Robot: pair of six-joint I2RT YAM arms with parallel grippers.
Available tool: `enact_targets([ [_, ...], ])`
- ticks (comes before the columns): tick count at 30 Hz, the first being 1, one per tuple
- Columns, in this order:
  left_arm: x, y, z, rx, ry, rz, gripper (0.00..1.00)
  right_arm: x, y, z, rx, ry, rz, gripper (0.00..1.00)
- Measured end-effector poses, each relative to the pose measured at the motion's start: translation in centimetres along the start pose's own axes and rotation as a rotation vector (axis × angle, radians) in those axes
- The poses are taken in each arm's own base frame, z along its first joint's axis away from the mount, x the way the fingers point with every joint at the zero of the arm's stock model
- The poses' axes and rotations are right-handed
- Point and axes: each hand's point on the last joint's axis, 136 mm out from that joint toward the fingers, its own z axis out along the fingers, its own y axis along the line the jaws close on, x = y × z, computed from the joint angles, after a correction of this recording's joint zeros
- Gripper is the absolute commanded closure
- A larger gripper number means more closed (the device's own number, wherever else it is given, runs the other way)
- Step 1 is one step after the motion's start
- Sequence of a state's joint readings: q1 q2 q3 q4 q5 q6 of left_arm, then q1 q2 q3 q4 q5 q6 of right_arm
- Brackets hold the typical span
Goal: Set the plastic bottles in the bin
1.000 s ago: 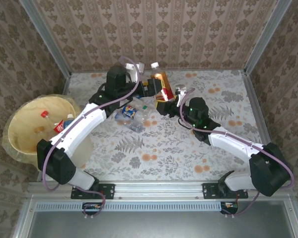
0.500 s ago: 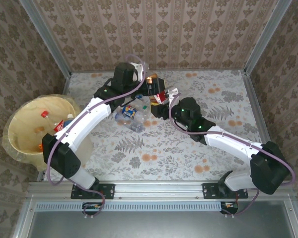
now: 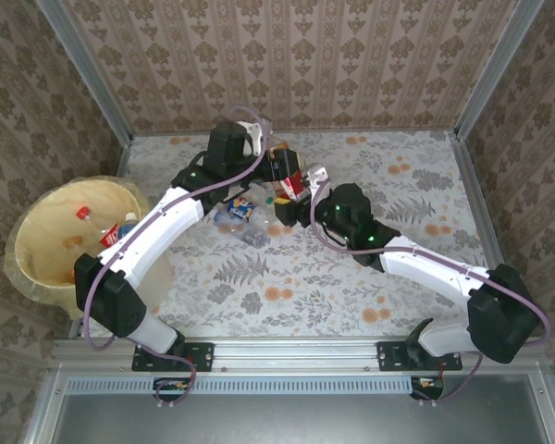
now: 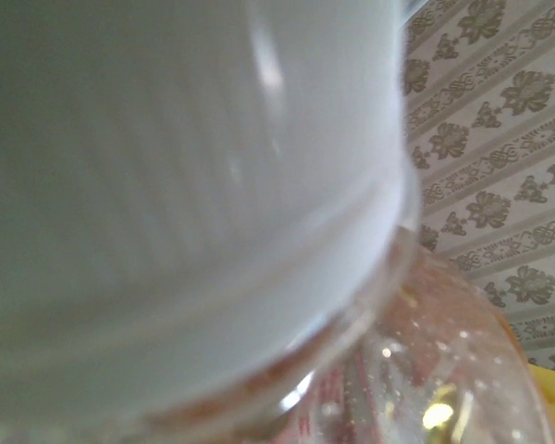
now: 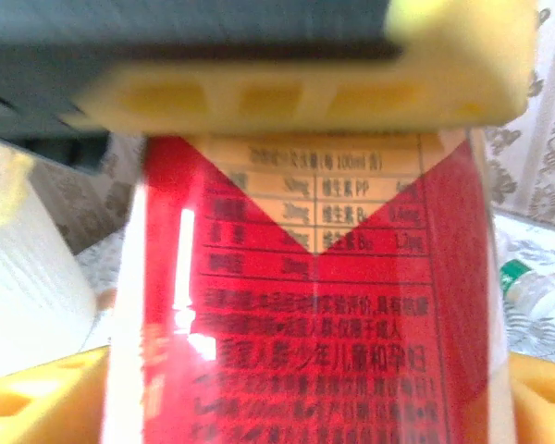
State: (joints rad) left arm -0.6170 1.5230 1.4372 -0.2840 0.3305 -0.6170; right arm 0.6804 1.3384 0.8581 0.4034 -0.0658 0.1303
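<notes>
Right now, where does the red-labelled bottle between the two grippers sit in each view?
Top external: red-labelled bottle, upper centre, between the arms.
Left wrist: its white cap close up, upper left.
Right wrist: centre, between yellow fingers.
Shared landmark: patterned wallpaper.

**Two arms, one bin, a handful of bottles**

There are two robot arms, the left arm (image 3: 157, 227) and the right arm (image 3: 425, 264). Each ends in one pincer, the left pincer (image 3: 279, 165) and the right pincer (image 3: 294, 196). One bin (image 3: 46, 245) stands at the left of the frame. One red-labelled bottle (image 3: 296, 184) sits between the pincers, upper middle. A bottle cluster (image 3: 243, 217) lies on the surface (image 3: 351, 277) left of centre, holding at least two, exact number unclear. Inside the bin two bottles show plainly: a red-capped bottle (image 3: 81, 213) and a second bottle (image 3: 113, 236).
</notes>
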Motion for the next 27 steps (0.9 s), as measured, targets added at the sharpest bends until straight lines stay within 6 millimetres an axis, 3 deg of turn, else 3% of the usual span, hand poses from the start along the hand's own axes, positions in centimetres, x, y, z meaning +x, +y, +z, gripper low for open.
enact_targets([
  [8,-0.2,2.1,-0.2,-0.055,-0.016,-0.019,0.46,-1.4,0.4,-2.6,-0.033,-0.029,-0.027,0.0],
  [14,-0.9,2.5,-1.7,-0.081,-0.059,-0.011,0.46,-2.4,-0.3,-4.6,0.021,-0.075,-0.059,0.0],
  [27,-3.2,4.4,-7.4,-0.198,-0.195,0.02,0.46,-1.6,-7.6,-6.0,0.351,-0.095,0.025,0.0],
])
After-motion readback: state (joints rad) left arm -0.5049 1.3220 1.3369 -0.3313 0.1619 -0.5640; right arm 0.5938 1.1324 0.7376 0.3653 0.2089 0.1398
